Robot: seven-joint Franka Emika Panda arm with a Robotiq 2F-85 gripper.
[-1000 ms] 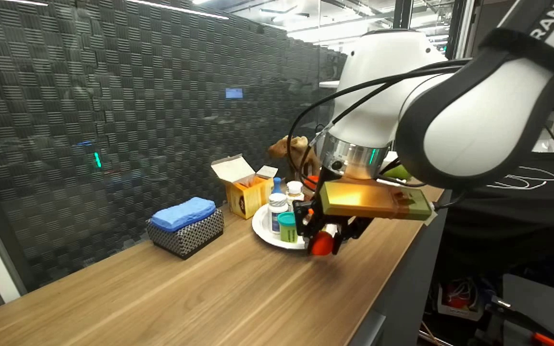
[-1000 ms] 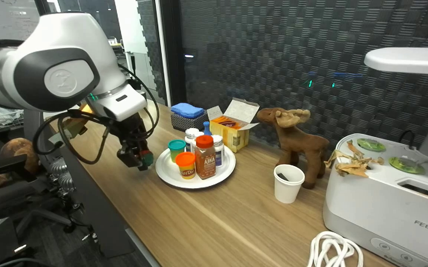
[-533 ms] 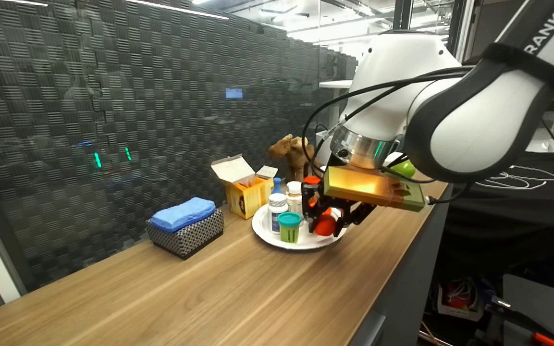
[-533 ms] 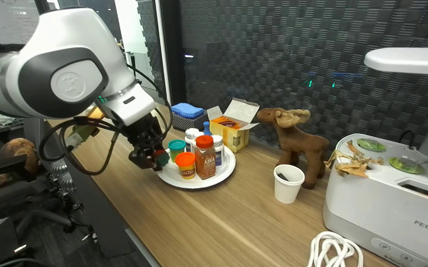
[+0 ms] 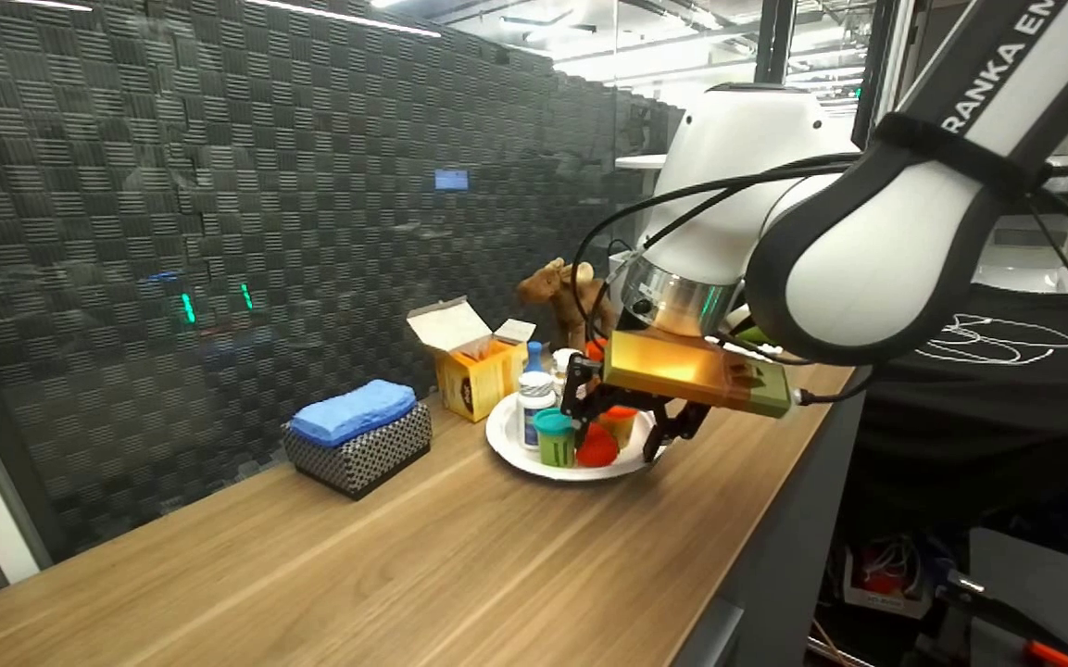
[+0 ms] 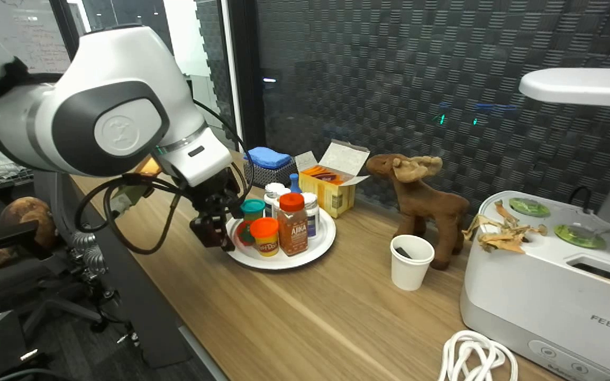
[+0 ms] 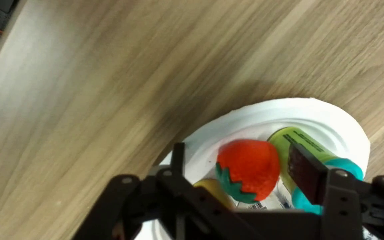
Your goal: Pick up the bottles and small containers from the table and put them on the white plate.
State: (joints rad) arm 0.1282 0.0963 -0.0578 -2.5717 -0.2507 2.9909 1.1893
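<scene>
The white plate stands on the wood-grain table. A red toy strawberry with green leaves lies on it, close beside the green tub with a teal lid. My gripper is open, with its fingers apart on either side of the strawberry and low over the plate's near rim. Also on the plate are a yellow tub with an orange lid, a reddish-brown bottle with a red cap and white pill bottles, partly hidden behind one another.
An open yellow carton and a small blue item stand behind the plate. A patterned box with a blue cloth, a plush moose, paper cups, a white appliance and a white cable are around.
My gripper has carried the strawberry from beside the plate to over it, then opened. The strawberry now rests on the plate by the green tub.
</scene>
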